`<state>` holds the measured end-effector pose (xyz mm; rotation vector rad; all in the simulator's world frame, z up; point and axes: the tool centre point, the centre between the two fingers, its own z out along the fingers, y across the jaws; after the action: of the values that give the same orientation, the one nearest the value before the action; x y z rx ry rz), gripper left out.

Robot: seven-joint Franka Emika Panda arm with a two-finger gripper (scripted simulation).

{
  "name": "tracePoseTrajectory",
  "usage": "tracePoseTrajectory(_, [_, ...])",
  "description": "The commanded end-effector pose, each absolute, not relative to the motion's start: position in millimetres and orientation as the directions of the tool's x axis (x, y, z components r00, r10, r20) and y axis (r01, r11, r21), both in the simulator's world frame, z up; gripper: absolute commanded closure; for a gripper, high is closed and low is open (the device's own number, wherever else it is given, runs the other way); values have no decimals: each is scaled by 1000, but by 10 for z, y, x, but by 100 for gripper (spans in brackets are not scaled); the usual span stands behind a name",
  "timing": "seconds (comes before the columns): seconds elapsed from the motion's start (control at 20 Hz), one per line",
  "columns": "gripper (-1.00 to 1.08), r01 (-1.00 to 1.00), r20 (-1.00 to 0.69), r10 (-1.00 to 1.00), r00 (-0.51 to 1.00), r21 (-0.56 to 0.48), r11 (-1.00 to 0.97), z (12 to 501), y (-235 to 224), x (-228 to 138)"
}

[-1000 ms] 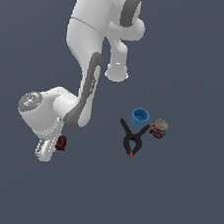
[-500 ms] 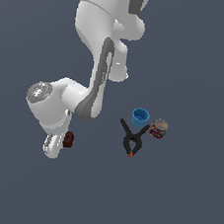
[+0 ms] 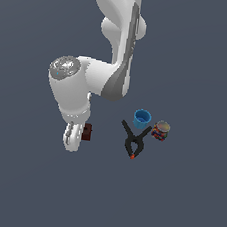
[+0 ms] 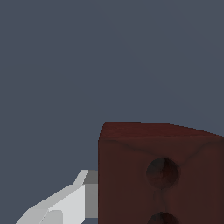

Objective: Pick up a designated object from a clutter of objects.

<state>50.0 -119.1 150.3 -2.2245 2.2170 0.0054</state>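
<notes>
Wrist view, red-brown block (image 4: 159, 175) close beside one finger (image 4: 65, 203), holes facing camera, tool's grip state unclear

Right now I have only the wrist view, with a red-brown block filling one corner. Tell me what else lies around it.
Observer: Three other things sit grouped to the exterior view's right of the block: a blue cup, a black clamp and a short can.
Operator: Say whether any of them touches the block.
Observer: None does; a gap separates it from the clamp, the nearest.
Operator: Give me the gripper's place.
Observer: The gripper hangs right against the block, on its side toward the exterior view's left; I cannot tell whether it is shut.
</notes>
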Motion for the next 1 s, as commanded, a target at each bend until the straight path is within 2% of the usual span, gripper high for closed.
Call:
tracePoseTrajectory(0.0, [108, -1000, -3, -1000, 3, 0, -3, 1744, -964, 468])
tracePoseTrajectory(0.95, [108, -1000, 3, -1000, 2, -1, -2, 3459, 703, 276])
